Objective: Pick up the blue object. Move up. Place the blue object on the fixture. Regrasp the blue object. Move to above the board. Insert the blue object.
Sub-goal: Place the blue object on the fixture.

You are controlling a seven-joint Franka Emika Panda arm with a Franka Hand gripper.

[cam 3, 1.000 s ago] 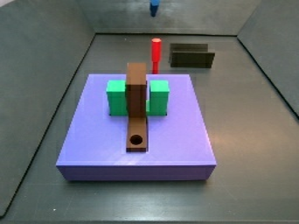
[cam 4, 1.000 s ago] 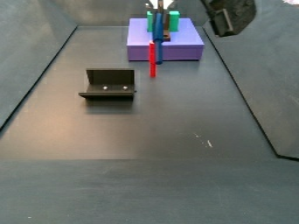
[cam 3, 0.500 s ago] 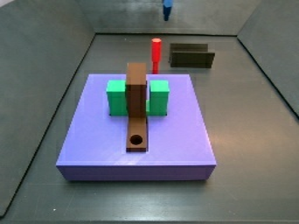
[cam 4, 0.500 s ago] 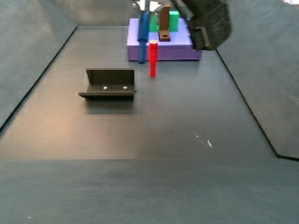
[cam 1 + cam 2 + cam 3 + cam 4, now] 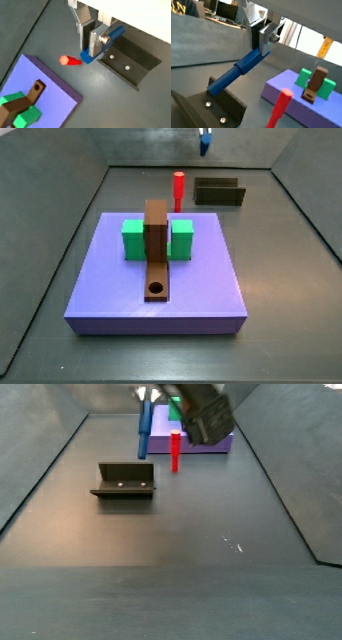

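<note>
The tool [image 5: 91, 44] hangs in the air, clear of the floor, with its silver fingers [image 5: 264, 39] clamped on the upper end of the blue object [image 5: 238, 73]. In both wrist views the peg slants away from the fingers, its free end reaching down toward the fixture [image 5: 132, 62] without touching it. In a side view the blue object [image 5: 144, 431] hangs above and just behind the fixture [image 5: 123, 480], while the dark wrist body fills the frame near the top edge. In a side view only a small piece of the peg [image 5: 205, 140] shows at the top edge; the tool itself is cut off there.

There is one blue peg, one red peg [image 5: 178, 185] standing upright on the floor, one fixture [image 5: 221, 192], one purple platform [image 5: 127, 293], one board [image 5: 158, 250] and two green blocks [image 5: 134, 238] flanking the board. The board lies along the platform with its round hole [image 5: 156, 288] at the near end.

In the second wrist view the fixture is partly cut off by the frame.
</note>
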